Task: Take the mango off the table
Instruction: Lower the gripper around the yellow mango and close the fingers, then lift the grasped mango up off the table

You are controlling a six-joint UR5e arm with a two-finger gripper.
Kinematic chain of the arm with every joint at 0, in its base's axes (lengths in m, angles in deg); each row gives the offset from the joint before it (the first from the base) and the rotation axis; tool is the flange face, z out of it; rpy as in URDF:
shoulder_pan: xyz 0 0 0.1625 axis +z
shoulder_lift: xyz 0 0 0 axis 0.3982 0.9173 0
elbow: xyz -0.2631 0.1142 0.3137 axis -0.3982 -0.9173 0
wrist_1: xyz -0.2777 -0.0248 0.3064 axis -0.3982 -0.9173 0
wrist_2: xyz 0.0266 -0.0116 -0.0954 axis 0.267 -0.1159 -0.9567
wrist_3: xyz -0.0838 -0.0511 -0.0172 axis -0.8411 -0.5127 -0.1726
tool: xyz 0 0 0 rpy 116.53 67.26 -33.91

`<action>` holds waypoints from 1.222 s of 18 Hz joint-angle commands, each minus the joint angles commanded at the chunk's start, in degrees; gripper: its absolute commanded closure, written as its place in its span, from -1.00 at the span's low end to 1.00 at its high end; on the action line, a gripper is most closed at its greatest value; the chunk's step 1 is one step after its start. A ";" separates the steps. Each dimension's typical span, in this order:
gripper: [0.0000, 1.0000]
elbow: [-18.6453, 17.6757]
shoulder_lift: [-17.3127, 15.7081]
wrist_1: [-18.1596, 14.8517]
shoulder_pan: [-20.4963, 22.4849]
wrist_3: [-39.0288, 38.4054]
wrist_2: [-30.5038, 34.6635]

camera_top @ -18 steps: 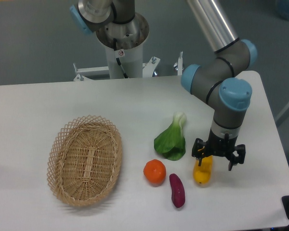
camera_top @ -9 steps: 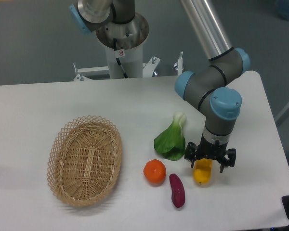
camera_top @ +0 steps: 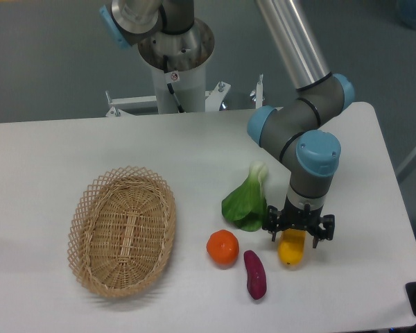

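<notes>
the table (camera_top: 69, 149) is seen as a wide white top filling most of the view. the arm (camera_top: 301, 132) is angled down from 12 o'clock toward the right-hand part of the top. a woven basket (camera_top: 123, 230) is set at 9 o'clock of the produce, well apart from it. a leafy green (camera_top: 247, 201) is laid just at 10 o'clock of the gripper (camera_top: 298, 232). the gripper is held low over the upper end of the mango (camera_top: 291, 251), its jaws spread to either side of the fruit. the mango is rested on the table. a purple sweet potato (camera_top: 255, 274) is laid at 8 o'clock of the mango. an orange (camera_top: 222, 248) is placed at 9 o'clock of the mango.
</notes>
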 joint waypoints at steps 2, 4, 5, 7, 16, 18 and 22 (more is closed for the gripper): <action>-0.19 0.00 -0.18 0.00 0.09 0.00 -0.09; -0.12 0.52 -0.18 0.00 0.00 0.00 0.00; -0.10 0.79 -0.26 0.00 0.09 0.00 0.00; -0.10 0.88 -0.53 0.00 0.09 0.00 0.00; 0.32 0.88 -2.28 0.00 0.17 -0.79 0.35; 0.32 1.32 -2.72 0.00 0.26 -1.05 0.35; 0.32 4.74 -5.00 0.00 0.61 -8.42 -0.17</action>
